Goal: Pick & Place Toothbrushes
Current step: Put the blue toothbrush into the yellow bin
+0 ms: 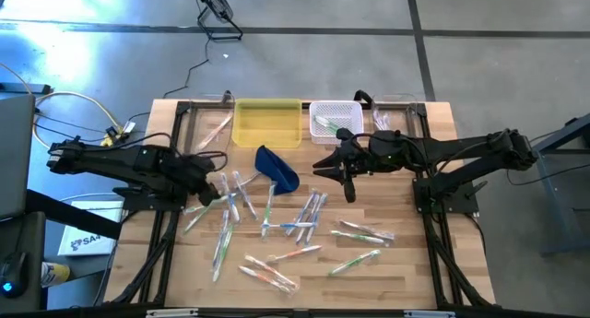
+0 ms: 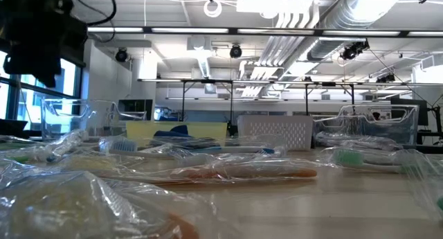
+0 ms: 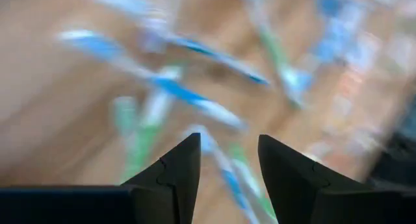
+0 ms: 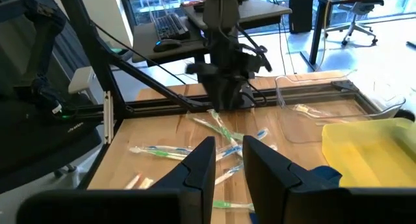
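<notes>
Several toothbrushes (image 1: 304, 217) in clear wrappers lie scattered flat on the wooden table (image 1: 406, 263). They fill the foreground of the low view as toothbrushes (image 2: 228, 171). My left gripper (image 1: 221, 194) hangs open over the left part of the scatter, pointing steeply down. Blurred toothbrushes (image 3: 175, 87) show beyond its gap (image 3: 227, 152), and nothing is between its fingers. My right gripper (image 1: 323, 166) hovers above the table near the white basket, its fingers a little apart (image 4: 229, 156) and empty. Toothbrushes (image 4: 221, 130) lie beyond it.
Along the far edge stand a clear bin (image 1: 207, 124), a yellow bin (image 1: 267, 123), a white basket (image 1: 334, 118) holding a toothbrush, and another clear bin (image 1: 398, 115). A dark blue pouch (image 1: 277, 166) lies near the yellow bin. Black frame rails (image 1: 175, 152) run along both sides.
</notes>
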You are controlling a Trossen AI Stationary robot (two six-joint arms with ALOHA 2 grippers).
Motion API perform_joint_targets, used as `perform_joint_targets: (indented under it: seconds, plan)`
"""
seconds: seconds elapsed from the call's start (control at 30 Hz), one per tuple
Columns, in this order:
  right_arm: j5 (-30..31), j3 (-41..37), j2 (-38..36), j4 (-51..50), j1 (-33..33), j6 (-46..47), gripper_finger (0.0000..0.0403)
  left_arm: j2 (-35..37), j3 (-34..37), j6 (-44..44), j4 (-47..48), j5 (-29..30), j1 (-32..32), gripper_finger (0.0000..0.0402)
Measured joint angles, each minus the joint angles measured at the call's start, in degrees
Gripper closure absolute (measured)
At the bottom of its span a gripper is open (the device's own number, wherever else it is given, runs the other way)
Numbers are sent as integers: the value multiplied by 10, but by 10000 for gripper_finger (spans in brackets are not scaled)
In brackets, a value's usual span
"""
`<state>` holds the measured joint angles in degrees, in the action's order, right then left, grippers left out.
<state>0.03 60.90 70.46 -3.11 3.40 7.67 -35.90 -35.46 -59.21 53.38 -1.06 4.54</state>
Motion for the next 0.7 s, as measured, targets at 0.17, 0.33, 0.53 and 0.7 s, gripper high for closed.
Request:
perform_joint_targets:
  seconds: [0.17, 0.33, 0.53, 0.7]
  plan:
    - [0, 0, 0, 0, 0, -13, 332, -4, 0, -46, 31, 80, 0, 249]
    - [0, 0, 0, 0, 0, -15, 332, -26, 0, -57, 26, 102, 0, 249]
    - [0, 0, 0, -1, 0, -15, 332, -65, 0, -56, 41, 110, 0, 249]
    - [0, 0, 0, -1, 0, -15, 332, -99, 0, -43, 36, 111, 0, 249]
